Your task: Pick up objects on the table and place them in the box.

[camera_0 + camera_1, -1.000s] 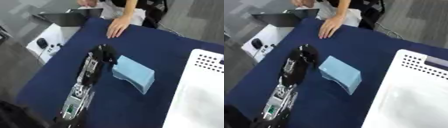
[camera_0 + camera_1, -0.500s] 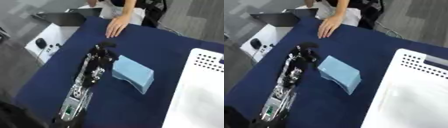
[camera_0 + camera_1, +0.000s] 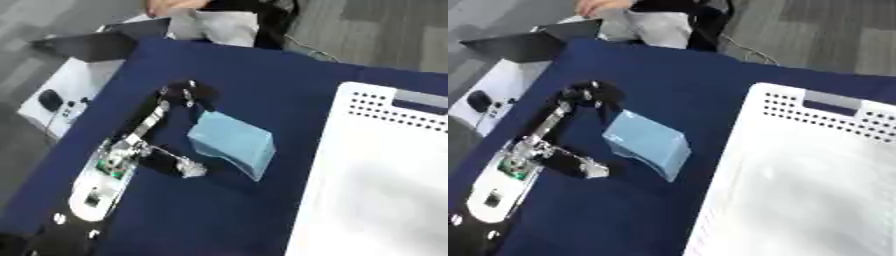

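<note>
Your left hand (image 3: 185, 95) sits at the blue box's (image 3: 229, 145) 10 o'clock edge; blur hides whether its fingers grip. The white crate (image 3: 815, 170), at 3 o'clock, is cut off by the frame.

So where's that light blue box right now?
The blue box lies on the dark blue table, near the centre in both eye views, between the left hand and the big white crate.

Light blue packet (image 3: 229, 143), seemingly flat on cloth, beside white box (image 3: 815, 170)
</note>
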